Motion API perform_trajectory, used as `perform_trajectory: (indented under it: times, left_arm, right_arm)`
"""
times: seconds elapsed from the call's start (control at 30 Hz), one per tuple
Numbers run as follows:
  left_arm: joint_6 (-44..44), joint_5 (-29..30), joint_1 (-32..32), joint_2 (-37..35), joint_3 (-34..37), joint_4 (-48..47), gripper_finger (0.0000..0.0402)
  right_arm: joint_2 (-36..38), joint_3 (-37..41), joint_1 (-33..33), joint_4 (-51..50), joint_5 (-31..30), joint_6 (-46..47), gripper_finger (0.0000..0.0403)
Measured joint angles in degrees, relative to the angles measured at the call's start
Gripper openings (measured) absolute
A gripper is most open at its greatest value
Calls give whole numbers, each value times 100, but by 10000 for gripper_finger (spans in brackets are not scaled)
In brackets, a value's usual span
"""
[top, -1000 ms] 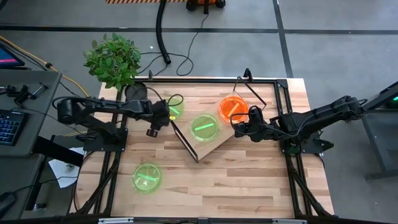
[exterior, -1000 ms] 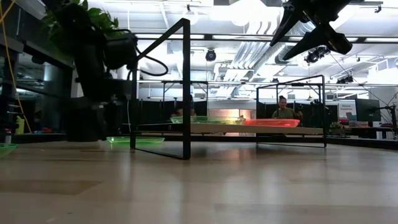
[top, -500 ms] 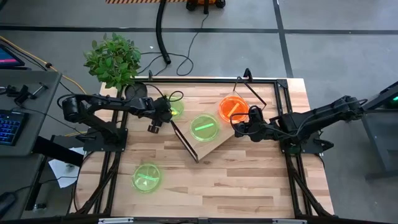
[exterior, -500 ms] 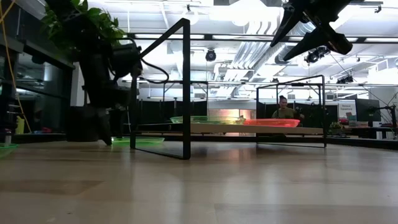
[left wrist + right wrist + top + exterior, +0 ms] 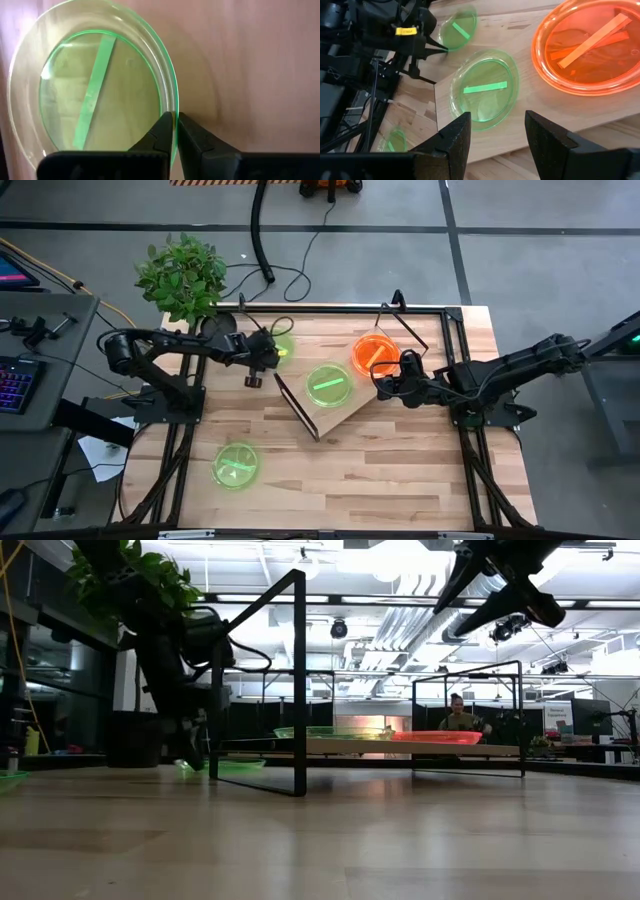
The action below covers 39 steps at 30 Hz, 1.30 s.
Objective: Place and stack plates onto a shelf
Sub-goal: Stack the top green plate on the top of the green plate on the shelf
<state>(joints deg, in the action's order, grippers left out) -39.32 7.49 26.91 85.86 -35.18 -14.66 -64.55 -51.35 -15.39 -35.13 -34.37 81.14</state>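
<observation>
A green plate (image 5: 100, 95) lies flat on the table at the far left (image 5: 284, 348), beside the shelf's left wire frame. My left gripper (image 5: 175, 117) is down at its rim (image 5: 265, 353), shut on it. The shelf (image 5: 345, 412), a light board set askew mid-table, carries another green plate (image 5: 328, 384) and stacked orange plates (image 5: 374, 354). My right gripper (image 5: 385, 386) hovers open over the shelf's right part, with nothing between its fingers (image 5: 495, 135). A third green plate (image 5: 236, 465) lies near the front left. My left gripper pinches the green plate's rim (image 5: 172, 107) on the plate's left side, one finger over the inner slope and one outside. The fingers slant down from the table's left. The plate lies flat on the table.
A potted plant (image 5: 182, 275) in a dark pot (image 5: 216, 326) stands at the far left corner, just behind my left arm. The shelf's black wire frames (image 5: 298, 680) rise at both its ends. Bare tabletop (image 5: 380, 470) spans the front.
My left gripper has moved toward the table's far edge and a little right, coming down onto the green plate's rim. The plate has stayed where it was.
</observation>
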Motion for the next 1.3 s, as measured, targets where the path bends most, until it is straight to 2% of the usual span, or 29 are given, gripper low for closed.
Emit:
perform_trajectory:
  times: [0.2,0.3,0.47,0.63,0.77,1.03,1.13,1.3]
  left_arm:
    - [603,-141,10,-154,-169,-378,2]
    - [852,-449,-7,-482,-326,-568,1]
    - [902,-533,-79,-1283,-637,-649,0]
    - [783,-573,-191,-1921,-1117,-718,0]
    - [1033,-599,-369,-2091,-1724,-887,0]
    - [1380,-652,-1384,-1681,-3246,-1712,0]
    - [1561,-430,-1796,-1244,-3808,-2096,0]
    - [2582,-383,-2210,-319,-4811,-2756,0]
  right_arm:
    - [0,0,-1,81,2,2,170]
    - [0,0,-1,80,4,0,170]
    - [0,0,-1,74,7,-9,170]
    - [0,0,-1,70,8,-13,170]
    - [0,0,-1,68,9,-15,170]
    - [0,0,2,67,-8,-15,170]
    - [0,0,2,68,-9,-16,170]
    - [0,0,2,69,-67,-14,170]
